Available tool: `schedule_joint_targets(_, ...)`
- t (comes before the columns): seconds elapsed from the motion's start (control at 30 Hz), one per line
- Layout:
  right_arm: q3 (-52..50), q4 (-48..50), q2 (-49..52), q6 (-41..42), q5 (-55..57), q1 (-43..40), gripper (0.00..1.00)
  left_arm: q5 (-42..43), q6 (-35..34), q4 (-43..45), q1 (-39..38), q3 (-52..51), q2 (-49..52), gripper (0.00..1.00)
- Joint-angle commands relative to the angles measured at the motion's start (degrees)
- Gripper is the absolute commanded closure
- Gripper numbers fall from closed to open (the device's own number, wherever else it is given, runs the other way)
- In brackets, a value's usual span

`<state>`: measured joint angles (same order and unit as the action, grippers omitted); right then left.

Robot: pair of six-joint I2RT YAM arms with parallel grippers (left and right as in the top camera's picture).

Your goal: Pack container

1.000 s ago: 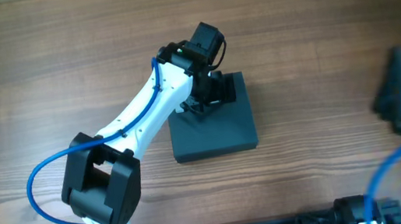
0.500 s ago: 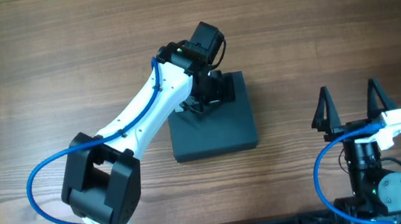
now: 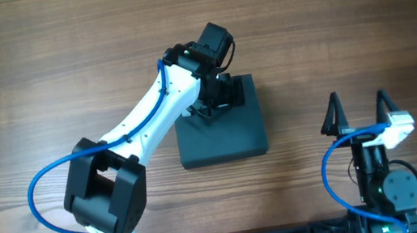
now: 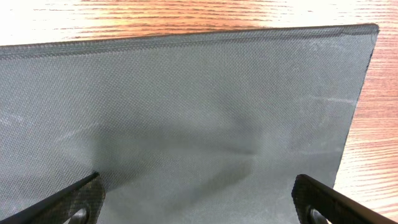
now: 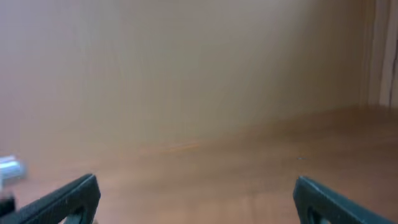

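At the middle of the table (image 3: 61, 55) the container (image 3: 224, 139) is laid flat, its lid (image 4: 186, 93) seemingly shut. Over its far middle part the left gripper (image 4: 199, 193) is held with fingers (image 4: 68, 204) spread and nothing pinched; contact with the lid cannot be told. Well apart to the right, the right gripper (image 3: 357, 108) is likewise spread and empty. If the lid is to be worked next, its edge should be caught squarely and raised slowly, lest the container be dragged; bracing by the right gripper is advised
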<state>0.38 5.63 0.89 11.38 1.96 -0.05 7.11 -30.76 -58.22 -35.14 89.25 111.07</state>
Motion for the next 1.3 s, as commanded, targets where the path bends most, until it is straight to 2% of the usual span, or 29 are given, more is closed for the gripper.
schedule_joint_targets(0.0, -0.1, -4.6, -0.7, 0.8, 0.6, 0.2, 0.0, -4.2, 0.5, -0.4, 1.3, -2.2, 2.6, 0.0)
schedule_joint_targets(0.6, -0.1, -4.9, -0.7, 0.8, 0.6, 0.2, 0.0, -4.2, 0.5, -0.5, 1.3, -2.2, 2.6, 0.0)
schedule_joint_targets(0.7, -0.1, -4.9, -0.7, 0.8, 0.6, 0.2, 0.0, -10.1, 0.7, -0.3, 1.3, -2.2, 2.6, 0.0)
schedule_joint_targets(0.77, -0.1, -4.9, -0.7, 0.8, 0.6, 0.2, 0.0, -16.3, 0.7, 3.8, 1.3, -2.2, 1.0, 0.0)
schedule_joint_targets(0.83, -0.1, -4.9, -0.7, 0.8, 0.6, 0.2, 0.0, -24.2, 1.9, 11.8, 1.3, -2.2, -1.9, 0.0)
schedule_joint_targets(0.9, -0.1, -4.9, -0.7, 0.8, 0.6, 0.2, 0.0, -29.8, 7.5, 22.0, 1.7, -2.2, -5.9, 0.0)
schedule_joint_targets(1.0, -0.1, -4.9, -0.7, 0.7, 0.6, 0.2, 0.0, -34.8, 13.8, 38.0, 4.4, -2.2, -15.2, 0.0)
schedule_joint_targets(1.07, -0.1, -4.9, -0.7, 0.8, 0.6, 0.2, 0.0, -34.8, 14.3, 45.3, 7.5, -2.2, -21.9, 0.0)
schedule_joint_targets(1.17, -0.1, -4.9, -0.7, 0.8, 0.6, 0.2, 0.0, -34.8, 14.3, 47.6, 12.2, -2.2, -31.8, 0.0)
schedule_joint_targets(1.27, -0.1, -4.9, -0.7, 0.8, 0.6, 0.2, 0.0, -34.6, 14.2, 42.9, 18.8, -2.2, -43.5, 0.0)
